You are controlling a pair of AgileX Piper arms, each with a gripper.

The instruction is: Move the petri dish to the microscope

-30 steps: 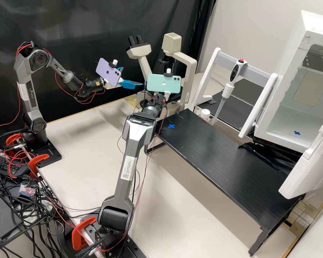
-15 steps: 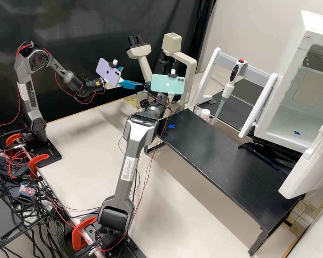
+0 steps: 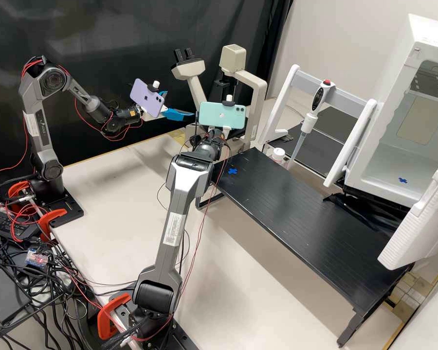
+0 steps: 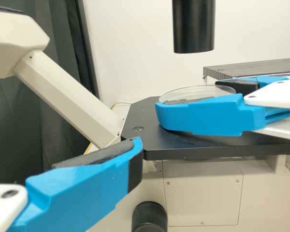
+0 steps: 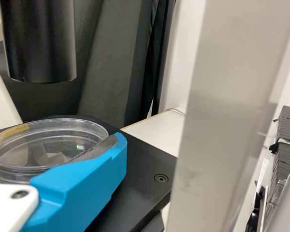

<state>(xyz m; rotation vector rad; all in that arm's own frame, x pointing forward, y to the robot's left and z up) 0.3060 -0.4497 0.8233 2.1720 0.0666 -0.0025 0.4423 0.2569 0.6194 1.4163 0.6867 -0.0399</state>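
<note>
At the left of the high view, the left gripper (image 3: 181,104), with a lilac phone (image 3: 147,98) mounted behind it, points at the microscope (image 3: 192,70). Its jaws stand apart with nothing between them. Next comes the right gripper (image 3: 226,130), behind a mint-green phone (image 3: 222,115) in the high view; the left wrist view has it at the microscope, its two jaws clamped on the petri dish (image 4: 198,93) from opposite sides.

The dish (clear, round and about level) is over the microscope's black stage (image 4: 193,145), near the black tube (image 4: 194,24) that hangs above; whether it touches the stage, I cannot tell.

Further right, a low black shelf (image 3: 297,209) bears a blue tape cross (image 3: 232,171) at its near-microscope end. Just behind that end is a small white-capped bottle (image 3: 278,155). Beyond it, a pipette (image 3: 318,99) (the one with the red button) hangs upright, a bit tilted, on a white and grey rack. A white cabinet (image 3: 416,31) stands at the far right, door (image 3: 423,226) open, with another blue cross (image 3: 403,180) on its floor.
</note>
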